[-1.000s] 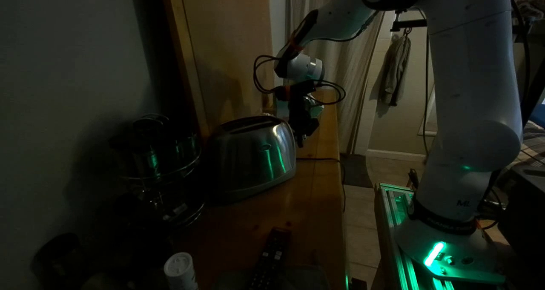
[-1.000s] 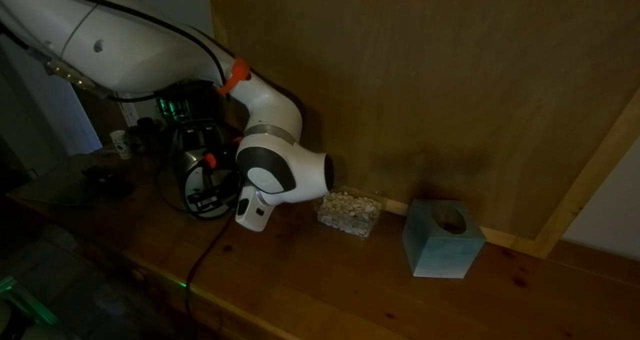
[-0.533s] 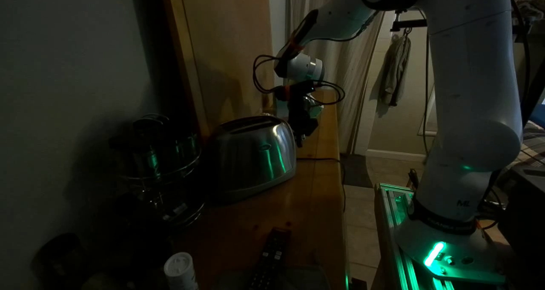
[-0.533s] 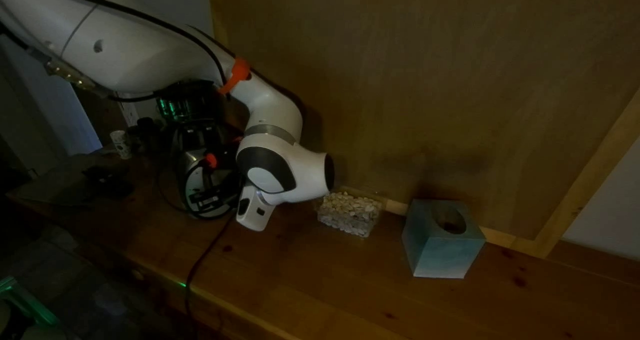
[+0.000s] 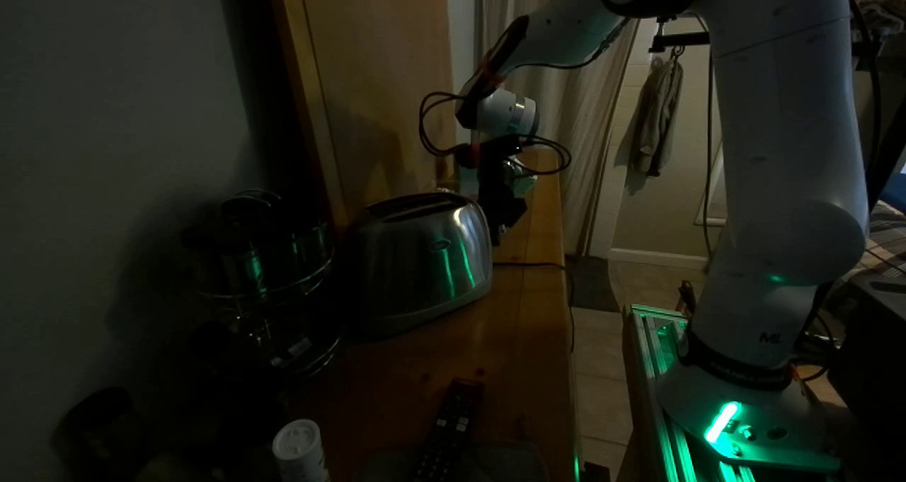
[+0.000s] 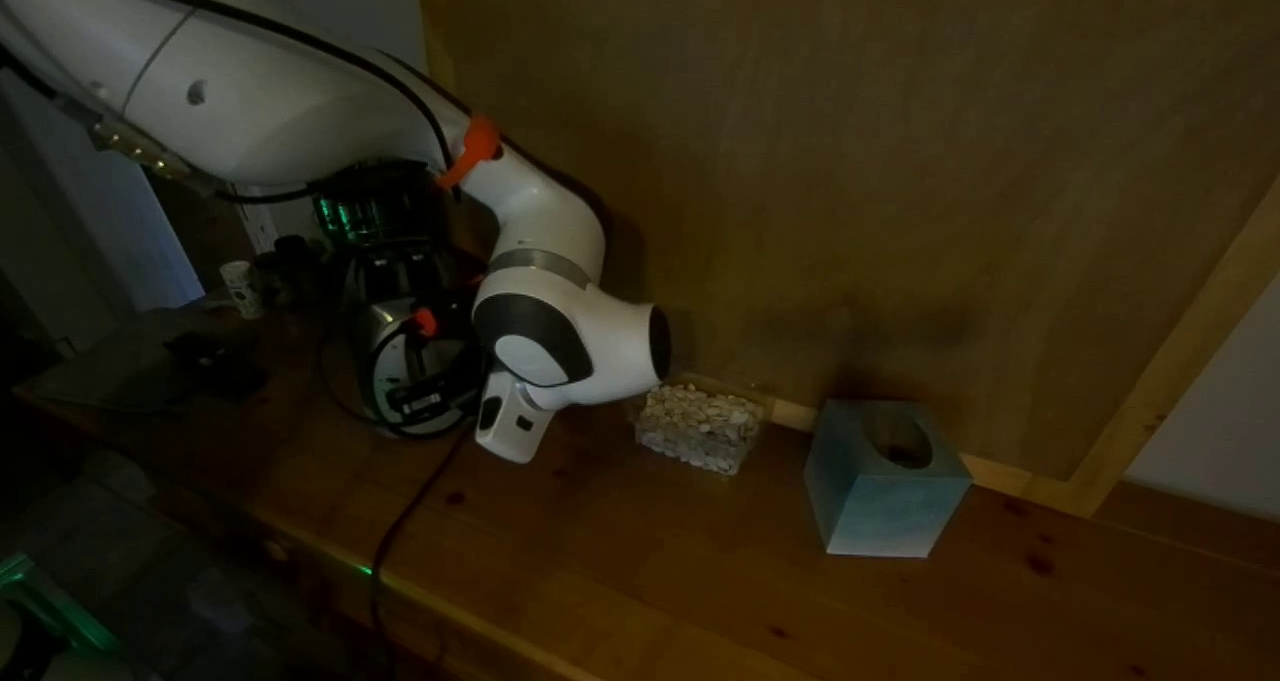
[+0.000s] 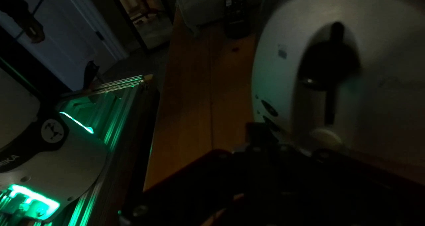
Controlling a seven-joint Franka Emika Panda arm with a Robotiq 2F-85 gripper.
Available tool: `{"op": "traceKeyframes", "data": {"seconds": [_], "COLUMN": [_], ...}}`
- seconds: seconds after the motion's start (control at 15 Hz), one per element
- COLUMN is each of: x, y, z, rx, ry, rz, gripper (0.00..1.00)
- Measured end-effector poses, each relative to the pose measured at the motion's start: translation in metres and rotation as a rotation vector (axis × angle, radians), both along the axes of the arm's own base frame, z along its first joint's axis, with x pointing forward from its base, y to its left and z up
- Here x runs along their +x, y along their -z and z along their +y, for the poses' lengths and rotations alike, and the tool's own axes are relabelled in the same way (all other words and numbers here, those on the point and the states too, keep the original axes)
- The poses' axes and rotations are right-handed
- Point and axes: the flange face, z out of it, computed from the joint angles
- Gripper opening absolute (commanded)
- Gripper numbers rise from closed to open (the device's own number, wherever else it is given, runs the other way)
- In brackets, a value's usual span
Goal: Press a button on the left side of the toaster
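Note:
The shiny silver toaster (image 5: 425, 262) stands on the wooden counter. In the wrist view its end face (image 7: 382, 53) fills the right side, with a black lever (image 7: 328, 65), a pale round knob (image 7: 327, 137) and dark oval buttons (image 7: 269, 108) in a column at the left. My gripper (image 7: 264, 134) looks shut and empty, its fingertips together just in front of the lower oval button (image 7: 270, 122) and partly covering it. I cannot tell if they touch. In an exterior view the gripper (image 5: 497, 238) points down beside the toaster's far end. In an exterior view (image 6: 395, 321) the arm and cables partly hide the toaster.
A dark wire rack (image 5: 304, 284) stands left of the toaster. A remote (image 5: 453, 425) and a white canister (image 5: 297, 443) lie nearer. A cord (image 5: 531, 264) crosses the counter. A container of pale pieces (image 6: 700, 426) and a tissue box (image 6: 885, 481) stand behind the arm.
My gripper has shifted very slightly toward the toaster's end. The toaster and the other things have not moved.

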Motion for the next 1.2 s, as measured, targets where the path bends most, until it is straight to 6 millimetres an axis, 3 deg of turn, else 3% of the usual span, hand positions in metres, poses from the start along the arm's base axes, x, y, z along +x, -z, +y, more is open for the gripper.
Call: {"op": "traceKeyframes", "data": {"seconds": [1.2], "x": [0.0015], "y": [0.0004], "z": [0.0002], "rx": [-0.001], "ry": [0.028], "rz": [0.013], "gripper": [0.0]}}
